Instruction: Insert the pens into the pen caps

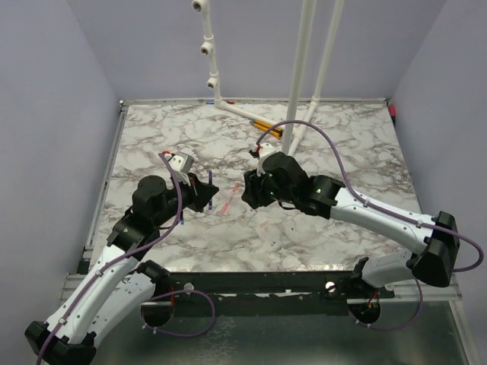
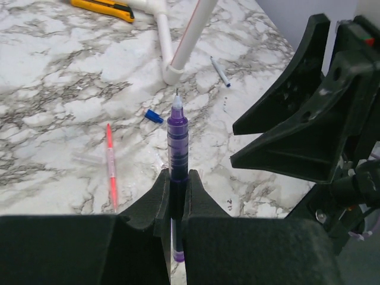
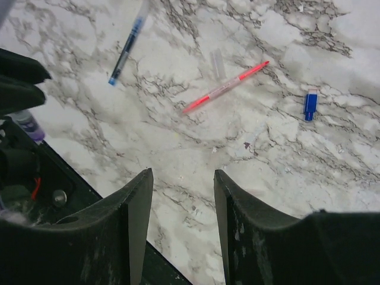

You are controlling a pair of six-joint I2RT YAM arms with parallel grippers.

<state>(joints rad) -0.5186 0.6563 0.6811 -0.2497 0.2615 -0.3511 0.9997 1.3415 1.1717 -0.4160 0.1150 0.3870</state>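
Note:
My left gripper (image 2: 176, 178) is shut on a dark purple pen (image 2: 177, 139) with a clear barrel and holds it upright above the table, bare tip pointing away. It also shows in the top view (image 1: 207, 190). A pink-red pen (image 2: 111, 169) lies flat on the marble, also in the right wrist view (image 3: 225, 87) and the top view (image 1: 226, 205). A small blue cap (image 2: 154, 116) lies loose (image 3: 309, 105). A blue pen (image 3: 127, 44) lies flat on the marble (image 2: 219, 71). My right gripper (image 3: 181, 175) is open and empty, just right of the left gripper (image 1: 247, 192).
A white pipe frame (image 1: 304, 76) stands on the back of the table (image 2: 178, 53). Thicker orange-and-black sticks (image 1: 266, 125) lie by its foot. A small clear plastic piece (image 3: 217, 62) lies beside the pink-red pen. The table's dark front edge (image 3: 71, 196) is below the right gripper.

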